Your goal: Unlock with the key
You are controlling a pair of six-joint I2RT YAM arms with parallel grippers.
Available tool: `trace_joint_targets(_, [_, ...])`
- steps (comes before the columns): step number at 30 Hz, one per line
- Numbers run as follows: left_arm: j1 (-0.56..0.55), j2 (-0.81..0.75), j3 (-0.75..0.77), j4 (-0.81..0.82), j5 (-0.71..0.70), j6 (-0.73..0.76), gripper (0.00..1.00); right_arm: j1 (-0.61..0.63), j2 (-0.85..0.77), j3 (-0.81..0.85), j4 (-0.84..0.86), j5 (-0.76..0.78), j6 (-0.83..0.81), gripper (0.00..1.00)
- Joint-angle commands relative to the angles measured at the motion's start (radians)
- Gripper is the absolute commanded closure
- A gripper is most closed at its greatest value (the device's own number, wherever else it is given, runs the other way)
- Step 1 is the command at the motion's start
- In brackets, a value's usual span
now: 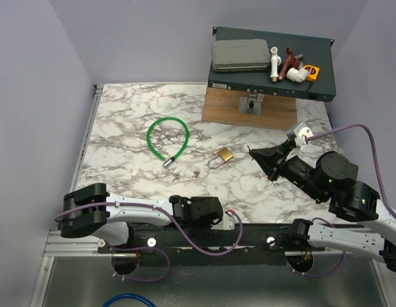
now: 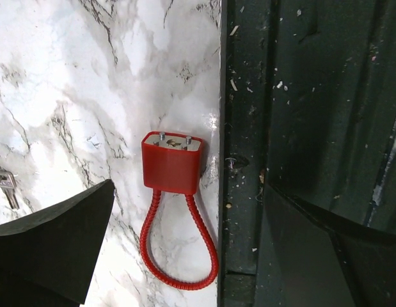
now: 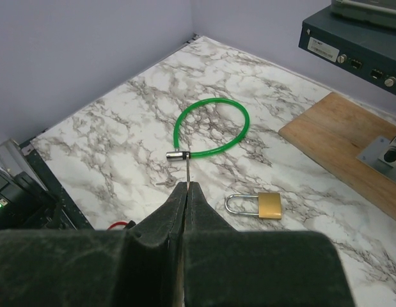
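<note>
Top: left arm lying low along near edge, left gripper (image 1: 220, 214) pointing mostly down; right arm raised, right gripper (image 1: 252, 152) pointing left.
Left wrist: spread wide, straddling red padlock (image 2: 172, 163); key (image 2: 6, 185) flat on worktop (image 2: 89, 77), just far.
Right wrist: pressed together above worktop, padlock (image 3: 261, 204) beyond.

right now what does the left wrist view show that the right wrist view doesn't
Only the left wrist view: a red padlock on a red cord loop, a small silver key at the frame's left border, and the open left hand. Only the right wrist view: the green cable loop, brass padlock, wooden board and the shut right hand. Both: the marble table; a red sliver low in the right wrist view may be that same cord.
</note>
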Motion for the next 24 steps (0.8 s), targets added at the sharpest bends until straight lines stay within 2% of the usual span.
trace_joint_targets(1, [-0.014, 0.042, 0.009, 0.03, -0.064, 0.029, 0.01, -0.003, -0.039, 0.011, -0.045, -0.01, -0.001, 0.99])
trace_joint_targets(6, [-0.02, 0.07, -0.01, 0.057, -0.079, 0.086, 0.02, -0.002, -0.056, 0.012, -0.063, -0.031, 0.001, 0.99])
trace_joint_targets(7, [-0.02, 0.076, -0.017, 0.061, -0.077, 0.1, 0.04, -0.003, -0.057, 0.012, -0.068, -0.032, 0.0, 0.99])
trace_joint_targets(10, [-0.022, 0.093, -0.032, 0.076, -0.063, 0.127, 0.16, -0.003, -0.066, 0.011, -0.075, -0.026, -0.007, 0.99])
trace_joint_targets(13, [-0.022, 0.103, -0.059, 0.104, -0.074, 0.141, 0.34, -0.003, -0.076, 0.009, -0.077, -0.029, -0.013, 0.99])
trace_joint_targets(17, [-0.024, 0.097, -0.063, 0.103, -0.068, 0.142, 0.48, -0.003, -0.08, 0.01, -0.083, -0.025, -0.016, 0.99])
trace_joint_targets(22, [-0.027, 0.092, -0.036, 0.092, -0.066, 0.155, 0.71, -0.002, -0.077, 0.005, -0.073, -0.018, -0.023, 0.99])
trace_joint_targets(24, [-0.031, 0.084, -0.031, 0.084, -0.073, 0.161, 0.76, -0.004, -0.074, 0.005, -0.073, -0.017, -0.028, 0.99])
